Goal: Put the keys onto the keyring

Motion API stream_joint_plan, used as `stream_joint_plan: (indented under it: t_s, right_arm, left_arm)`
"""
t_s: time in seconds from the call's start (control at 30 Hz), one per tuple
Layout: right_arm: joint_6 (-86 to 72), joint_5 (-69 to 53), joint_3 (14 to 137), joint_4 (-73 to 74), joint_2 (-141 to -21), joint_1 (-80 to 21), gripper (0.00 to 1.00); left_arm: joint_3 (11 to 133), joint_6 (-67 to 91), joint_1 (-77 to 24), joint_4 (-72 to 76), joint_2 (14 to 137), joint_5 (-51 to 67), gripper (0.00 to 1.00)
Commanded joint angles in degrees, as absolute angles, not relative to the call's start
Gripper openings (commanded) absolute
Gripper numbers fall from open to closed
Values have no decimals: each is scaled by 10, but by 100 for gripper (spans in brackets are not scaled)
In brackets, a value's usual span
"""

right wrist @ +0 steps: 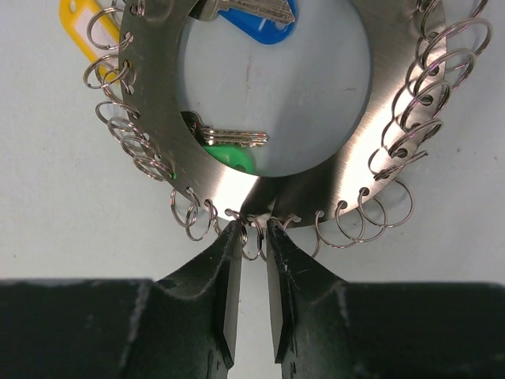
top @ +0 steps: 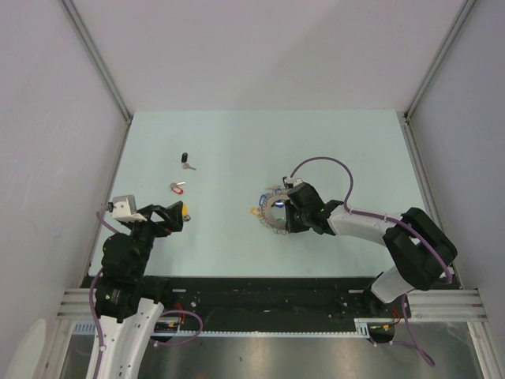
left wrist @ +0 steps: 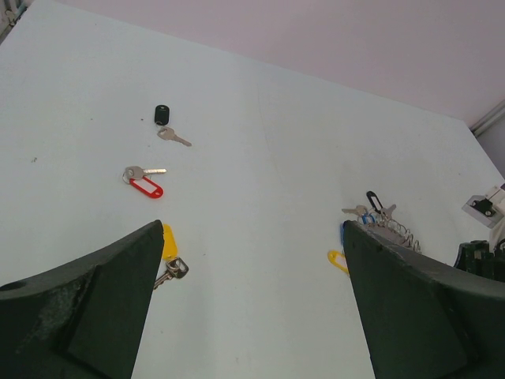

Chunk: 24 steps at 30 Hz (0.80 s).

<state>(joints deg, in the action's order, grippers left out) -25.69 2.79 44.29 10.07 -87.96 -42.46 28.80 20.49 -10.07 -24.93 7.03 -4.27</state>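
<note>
I'm watching the right claw (right wrist: 252, 237) closing around one small wire loop at the near rim of the keyring (right wrist: 154, 110), its jaws standing only a narrow slit apart. The keyring is lying flat, right of the middle of the table (top: 237, 142), with a blue tag (right wrist: 264, 12) and a green tag (right wrist: 229, 156) showing through its hole. The left claw (left wrist: 252, 229) is hanging wide open with nothing in it, high over the table's left side. The yellow key (left wrist: 168, 243) is lying down below its fingers (left wrist: 95, 316). The red key (left wrist: 144, 183) is sitting farther out and the black key (left wrist: 162, 115) beyond that. All three are lying loose, well apart from the keyring.
</note>
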Motion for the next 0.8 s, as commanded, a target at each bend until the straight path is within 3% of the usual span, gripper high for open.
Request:
stream_joint_plan:
  t_s: [0.0, 0.13, 0.4, 0.7, 0.77]
  right_arm:
    - [-248, 20, 461, 101, -884, -417, 22]
    - [-248, 12, 461, 97, -883, -410, 21]
    - [-238, 7, 460, 100, -860, -407, 1]
    - [-211, 17, 463, 136, -818, -396, 0]
    - [-207, 16, 462, 143, -821, -389, 5]
  left_arm:
    - [281, 200, -95, -232, 74, -33, 100]
    - [281, 200, -95, -231, 76, -32, 100]
    - [281, 200, -95, -231, 74, -32, 100]
    - [281, 200, -94, -231, 76, -32, 100]
    - [281, 200, -95, -231, 76, -32, 100]
